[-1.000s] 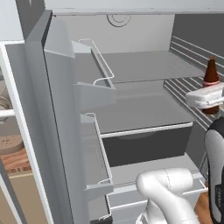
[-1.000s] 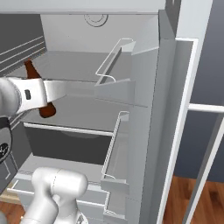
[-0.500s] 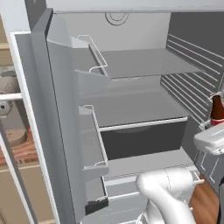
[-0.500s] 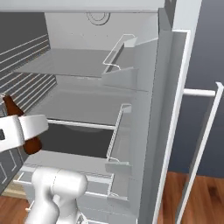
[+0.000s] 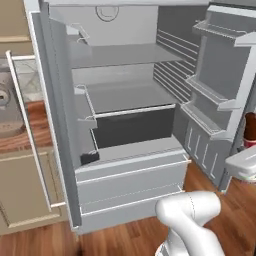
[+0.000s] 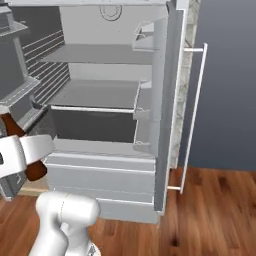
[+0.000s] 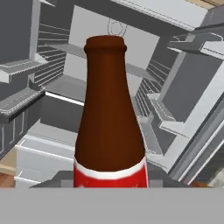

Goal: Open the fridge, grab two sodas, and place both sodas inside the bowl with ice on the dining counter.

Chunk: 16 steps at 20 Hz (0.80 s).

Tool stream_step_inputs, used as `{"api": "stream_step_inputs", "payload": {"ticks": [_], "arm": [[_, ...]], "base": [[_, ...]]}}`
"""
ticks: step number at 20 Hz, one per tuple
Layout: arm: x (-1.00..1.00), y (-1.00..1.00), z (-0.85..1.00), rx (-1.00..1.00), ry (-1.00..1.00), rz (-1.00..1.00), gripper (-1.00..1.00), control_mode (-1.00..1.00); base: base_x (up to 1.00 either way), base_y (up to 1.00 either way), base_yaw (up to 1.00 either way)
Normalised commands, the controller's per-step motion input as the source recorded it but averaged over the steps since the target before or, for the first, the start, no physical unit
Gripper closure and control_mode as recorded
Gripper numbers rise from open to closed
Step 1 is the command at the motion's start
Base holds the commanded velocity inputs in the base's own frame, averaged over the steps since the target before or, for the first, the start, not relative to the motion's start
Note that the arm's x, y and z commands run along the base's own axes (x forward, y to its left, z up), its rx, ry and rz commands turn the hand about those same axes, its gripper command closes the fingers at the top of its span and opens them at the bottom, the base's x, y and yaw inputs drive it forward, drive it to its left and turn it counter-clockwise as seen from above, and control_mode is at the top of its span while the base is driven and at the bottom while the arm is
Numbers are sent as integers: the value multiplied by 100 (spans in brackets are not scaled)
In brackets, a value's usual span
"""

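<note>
A glossy dark-brown soda (image 7: 109,118) with narrow neck and red label is pinched by the gripper (image 6: 22,157), apparently at its body. Smooth grey fridge (image 5: 125,125) shelves are seen open in the base views; the label is shown by the hand view.

open fridge (image 6: 107,65), soda (image 6: 22,150) in tool (image 6: 17,156)

The fridge (image 5: 125,145) stands with both doors swung wide, its grey shelves bare. One dark-brown soda (image 7: 109,127) with a red label is upright, outside the fridge, facing its interior.
</note>
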Motion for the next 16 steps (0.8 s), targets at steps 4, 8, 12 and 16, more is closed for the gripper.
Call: {"api": "stream_step_inputs", "payload": {"ticks": [4,8,12,16], "arm": [[0,0,0,0,0,0,100,100],[0,0,0,0,0,0,100,100],[0,0,0,0,0,0,100,100],[0,0,0,0,0,0,100,100]], "base": [[-44,-20,-55],[-27,-14,-61],[-15,-21,-61],[0,-34,-62]]}}
